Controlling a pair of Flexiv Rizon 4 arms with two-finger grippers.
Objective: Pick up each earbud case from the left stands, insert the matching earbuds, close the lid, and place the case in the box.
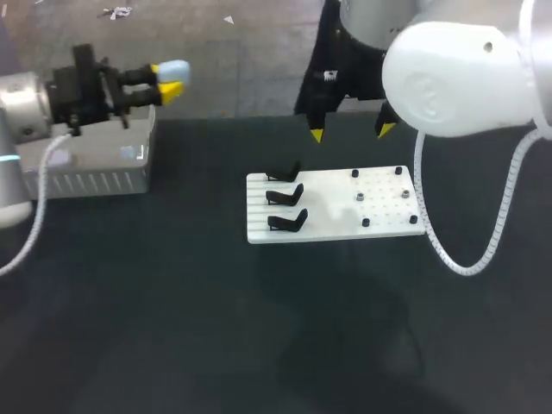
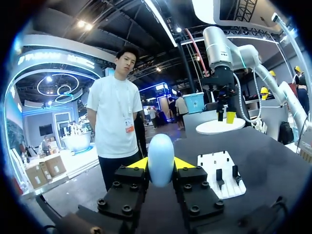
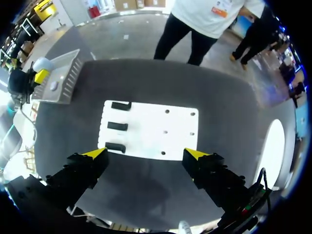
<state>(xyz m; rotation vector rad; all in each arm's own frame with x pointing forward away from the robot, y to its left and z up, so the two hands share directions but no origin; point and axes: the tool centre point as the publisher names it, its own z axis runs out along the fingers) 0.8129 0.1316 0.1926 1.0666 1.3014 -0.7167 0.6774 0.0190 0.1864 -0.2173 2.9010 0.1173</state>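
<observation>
Left gripper (image 1: 169, 79): you had its yellow tips pinching the pale blue case (image 1: 176, 67) from two sides
Case: it hung clear of the table, just by a corner of the box (image 1: 95, 168)
Right gripper (image 1: 351, 132): you held it spread wide above the white board's (image 1: 345, 220) far edge
Stands (image 1: 286, 197): three black ones sat in a column at the board's end nearer the box

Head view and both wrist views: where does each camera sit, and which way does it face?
Head view: above and behind, looking down on the dark table; left claw grips a pale blue egg-shaped earbud case, right claw open.
Left wrist view: on the left wrist, facing across the table; its claw shows.
Right wrist view: on the right wrist, facing down; its claw shows.
All share the white rectangular board.
</observation>
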